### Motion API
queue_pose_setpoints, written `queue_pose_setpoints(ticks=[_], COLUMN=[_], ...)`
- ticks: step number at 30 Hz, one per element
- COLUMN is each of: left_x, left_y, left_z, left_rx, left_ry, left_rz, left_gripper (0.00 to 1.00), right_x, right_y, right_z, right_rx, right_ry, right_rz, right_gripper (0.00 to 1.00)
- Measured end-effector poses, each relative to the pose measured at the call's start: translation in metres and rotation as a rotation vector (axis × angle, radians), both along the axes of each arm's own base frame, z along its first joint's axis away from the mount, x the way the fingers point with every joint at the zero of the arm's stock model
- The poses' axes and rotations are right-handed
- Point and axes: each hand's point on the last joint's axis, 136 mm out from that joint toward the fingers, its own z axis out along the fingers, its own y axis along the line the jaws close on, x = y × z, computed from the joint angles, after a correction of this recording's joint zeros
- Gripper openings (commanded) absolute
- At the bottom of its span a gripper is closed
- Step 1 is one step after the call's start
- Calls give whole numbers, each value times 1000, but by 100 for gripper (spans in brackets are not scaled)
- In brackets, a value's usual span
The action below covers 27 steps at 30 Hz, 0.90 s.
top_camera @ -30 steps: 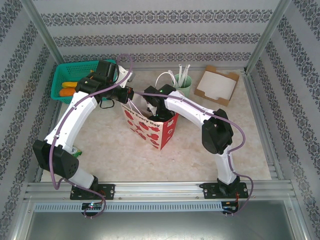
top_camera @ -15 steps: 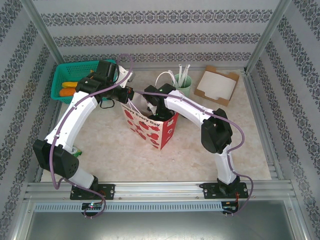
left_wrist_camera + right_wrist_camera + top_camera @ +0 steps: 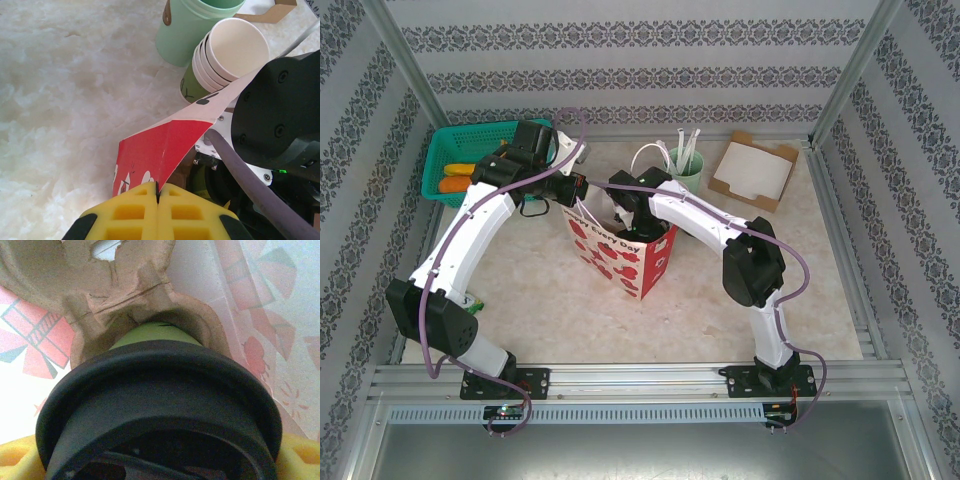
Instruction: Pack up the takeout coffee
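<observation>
The red-and-white paper bag (image 3: 620,255) stands open at mid table. My left gripper (image 3: 576,190) is shut on its rim; in the left wrist view the yellow pads (image 3: 130,210) pinch the red bag edge (image 3: 155,150). My right gripper (image 3: 632,215) reaches down inside the bag. There it holds the takeout coffee (image 3: 160,400) by its black lid, with a yellow pad (image 3: 15,460) on each side. The cup's pale green body (image 3: 150,335) sits in a hole of a brown cardboard carrier (image 3: 125,305) at the bag's bottom.
A mint-green cup with white straws (image 3: 685,172) stands just behind the bag, next to a stack of lidless paper cups (image 3: 230,50). A teal basket (image 3: 470,160) sits at the back left. At the back right lies a flat cardboard box (image 3: 753,170).
</observation>
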Motion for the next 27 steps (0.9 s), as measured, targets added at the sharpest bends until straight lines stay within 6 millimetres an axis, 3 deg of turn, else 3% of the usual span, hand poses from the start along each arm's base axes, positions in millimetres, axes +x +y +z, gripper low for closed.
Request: queue_pose_setpoints(ticks=[21, 23, 27], left_x=[0, 0, 0], left_y=[0, 0, 0], left_z=[0, 0, 0], left_rx=[0, -1, 1], left_ry=[-1, -1, 1], left_rz=[0, 0, 0], left_gripper=[0, 0, 0], right_x=[1, 1, 4], right_y=[1, 1, 2], right_z=[1, 1, -1], right_rx=[5, 6, 8], right_ry=[-7, -7, -20], right_rz=[-3, -5, -9], right_gripper=[88, 97, 98])
